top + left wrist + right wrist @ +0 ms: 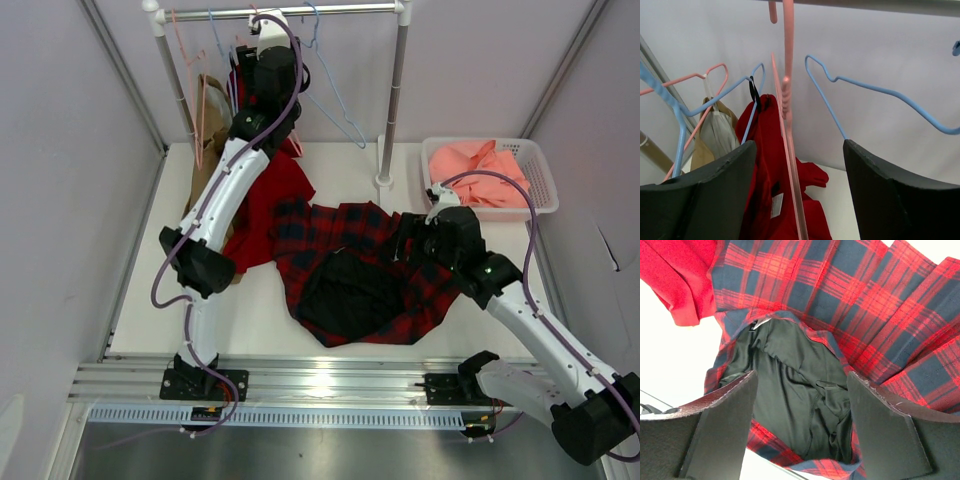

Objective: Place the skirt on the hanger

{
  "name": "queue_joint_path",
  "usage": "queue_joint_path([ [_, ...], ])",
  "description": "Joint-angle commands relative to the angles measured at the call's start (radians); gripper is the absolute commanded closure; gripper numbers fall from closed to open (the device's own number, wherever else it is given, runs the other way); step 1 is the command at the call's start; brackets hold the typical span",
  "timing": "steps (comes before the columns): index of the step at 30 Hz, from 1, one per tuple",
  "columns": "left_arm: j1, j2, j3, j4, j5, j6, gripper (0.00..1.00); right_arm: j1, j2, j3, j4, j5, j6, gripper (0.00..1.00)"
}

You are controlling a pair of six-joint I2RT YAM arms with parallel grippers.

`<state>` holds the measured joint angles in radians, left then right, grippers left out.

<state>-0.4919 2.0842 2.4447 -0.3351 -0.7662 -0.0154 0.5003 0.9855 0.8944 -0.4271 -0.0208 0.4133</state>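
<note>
The red and navy plaid skirt (345, 225) lies spread on the table with its black lining (350, 290) turned up. My right gripper (408, 240) hovers over it, open and empty. In the right wrist view the fingers straddle the lining (795, 390), with plaid pleats (855, 295) beyond. My left gripper (272, 45) is raised to the rack rail. In the left wrist view it (797, 200) is open, and the thin pink hanger (788, 100) hangs from the rail between the fingers, touching neither.
A solid-red garment (270, 195) hangs on a light-blue hanger (747, 85) and drapes onto the table. Another light-blue hanger (880, 92) hangs to the right. A second pink hanger (705, 77) carries a beige garment (205, 150). A white basket (540, 170) holds salmon cloth (485, 170).
</note>
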Motion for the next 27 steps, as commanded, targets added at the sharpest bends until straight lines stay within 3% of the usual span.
queue_joint_path([
  [1,0.021,0.008,0.053,0.062,-0.036,0.052,0.25,-0.012,-0.001,-0.012,0.039,-0.031,-0.033,0.22],
  [9,0.036,0.030,0.053,0.065,-0.038,0.061,0.35,-0.031,0.004,-0.026,0.059,-0.057,-0.037,0.22],
  [12,0.038,0.033,0.053,0.073,-0.030,0.066,0.44,-0.034,0.012,-0.034,0.065,-0.064,-0.037,0.23],
  [13,0.039,0.033,0.059,0.073,-0.022,0.065,0.54,-0.035,0.010,-0.035,0.068,-0.064,-0.038,0.23],
  [16,0.039,0.030,0.056,0.067,-0.015,0.063,0.72,-0.036,0.013,-0.040,0.073,-0.070,-0.038,0.24],
  [22,0.039,0.002,0.065,0.062,-0.004,0.063,0.99,-0.037,0.013,-0.038,0.077,-0.077,-0.038,0.25],
  [27,0.039,-0.019,0.066,0.059,-0.021,0.072,1.00,-0.037,0.013,-0.038,0.079,-0.084,-0.038,0.26],
])
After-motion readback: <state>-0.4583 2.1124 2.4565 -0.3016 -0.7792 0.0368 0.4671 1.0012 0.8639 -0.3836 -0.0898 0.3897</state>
